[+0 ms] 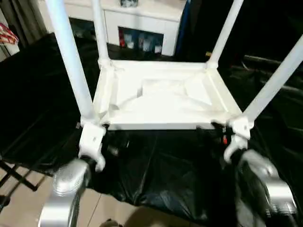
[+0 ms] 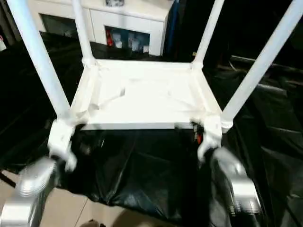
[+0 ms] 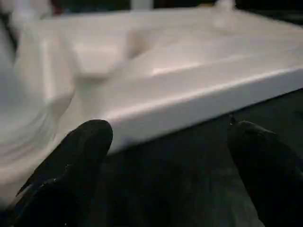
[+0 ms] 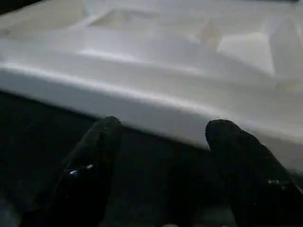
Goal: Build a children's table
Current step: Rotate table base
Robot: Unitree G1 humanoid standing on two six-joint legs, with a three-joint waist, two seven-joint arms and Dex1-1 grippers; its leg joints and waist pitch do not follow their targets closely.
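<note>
The white children's table (image 1: 161,94) lies upside down on a black sheet, ribbed underside up. Its legs stand in the corner sockets: near left (image 1: 71,56), far left (image 1: 98,28), far right (image 1: 225,30), near right (image 1: 277,78). My left gripper (image 3: 165,137) is open at the near left corner, its black fingers (image 3: 80,151) just short of the table's near edge (image 3: 199,101), with nothing between them. My right gripper (image 4: 163,127) is open at the near right corner, fingertips (image 4: 106,137) close below the rim (image 4: 142,101), holding nothing.
The black sheet (image 1: 156,170) covers the work surface and hangs over its near edge above a tiled floor (image 1: 28,203). A white cabinet with glass doors (image 1: 142,19) stands behind the table. Black frame bars (image 1: 14,175) show at the lower left.
</note>
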